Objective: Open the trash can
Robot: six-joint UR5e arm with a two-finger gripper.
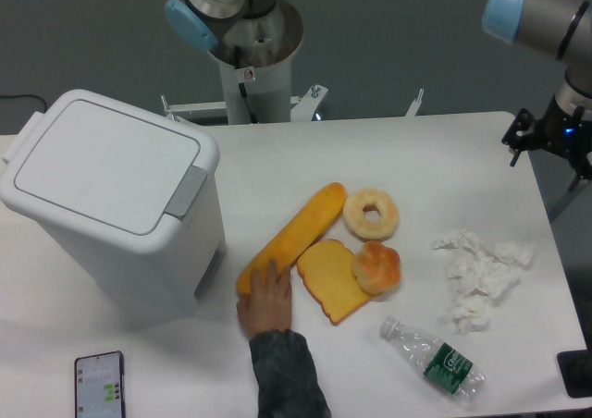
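Nearest the camera lie a phone (99,381) and a person's arm (277,344) reaching onto the bench (462,159), its fingers on a baguette (291,236). At the left stands the bin (111,205), lid shut, its grey latch (188,192) facing right toward the food. Far right, beyond the bench edge, hangs the robot's hand (546,141); it is wide open. Bin and hand are well apart, so the reach runs leftward across the whole bench. Between them sit a doughnut (371,214), toast (333,279), a bun (377,266), tissue (481,270) and a bottle (435,358); the person's arm looks the likeliest obstacle.
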